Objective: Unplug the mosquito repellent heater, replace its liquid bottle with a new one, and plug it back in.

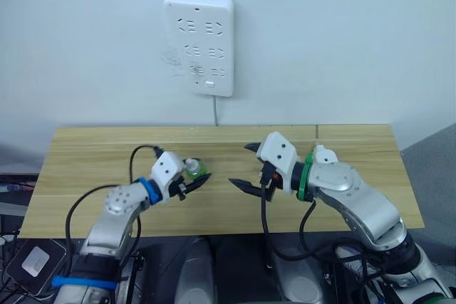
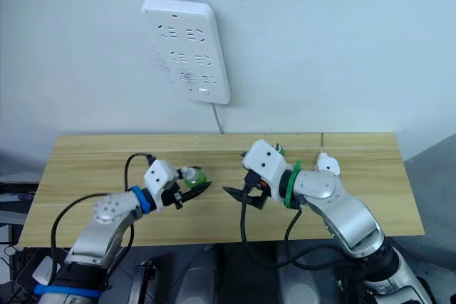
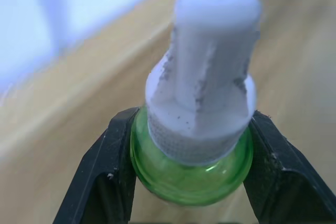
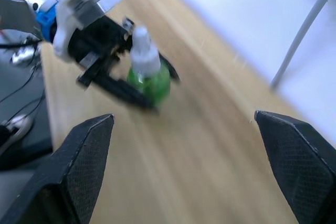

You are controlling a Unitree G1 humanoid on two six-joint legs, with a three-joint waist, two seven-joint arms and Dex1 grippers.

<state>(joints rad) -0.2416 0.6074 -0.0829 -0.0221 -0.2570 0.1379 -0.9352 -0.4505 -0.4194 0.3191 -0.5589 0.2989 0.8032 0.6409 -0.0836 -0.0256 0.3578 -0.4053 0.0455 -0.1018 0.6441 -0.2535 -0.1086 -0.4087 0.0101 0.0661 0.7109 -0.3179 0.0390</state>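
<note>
A long wooden table [image 1: 92, 144] runs across the scene below a pale wall, and everything else can be placed from it. Above the table's far edge, hung on the wall, is a white multi-socket power strip [image 1: 199, 42], its grey cable [image 1: 214, 110] dropping straight down behind the table; nothing is plugged into its sockets. Over the table's right half the right gripper [image 1: 248, 167] hovers with its two black fingers spread wide apart and nothing between them, pointing toward the table's middle. Over the table's left half the left gripper [image 1: 194, 179] is clamped on a green liquid bottle [image 1: 196, 169], one black finger on each side of the green body just under its white ribbed cap [image 3: 210, 77]; the bottle stands upright, at or just above the tabletop, though contact with the wood cannot be made out. The two grippers face each other across the table's middle, well apart. A small white object [image 1: 325, 154] lies on the table's right part, just behind the right arm, mostly hidden by it; it may be the mosquito repellent heater, but too little of it shows to be sure.
</note>
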